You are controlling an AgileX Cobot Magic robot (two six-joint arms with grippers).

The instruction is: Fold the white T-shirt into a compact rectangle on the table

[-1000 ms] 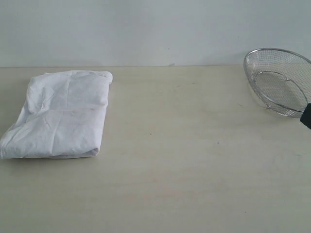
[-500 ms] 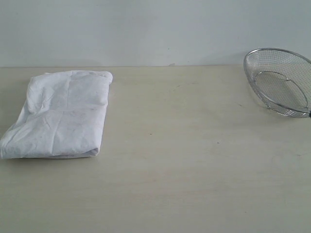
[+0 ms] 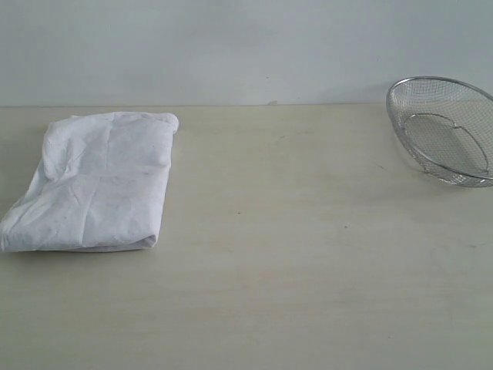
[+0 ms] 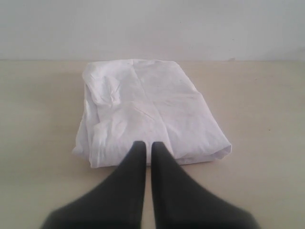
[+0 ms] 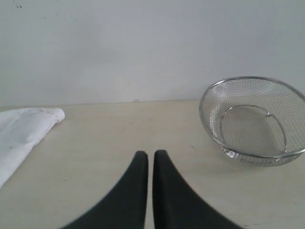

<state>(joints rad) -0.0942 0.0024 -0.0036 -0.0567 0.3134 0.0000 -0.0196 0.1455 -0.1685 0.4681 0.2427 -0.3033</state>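
Shows left pincer point(image 4: 148, 145) pressed together, gripping nothing, aimed at the near edge of the shirt point(image 4: 143, 107). Shows right pincer point(image 5: 150, 155) likewise pressed together and bare, over open tabletop point(image 5: 95, 143), pointing between shirt corner and basket point(image 5: 255, 121). In the exterior view, places shirt, folded into a wrinkled rough rectangle, flat at the tabletop's left; basket well apart, far right, tilted.
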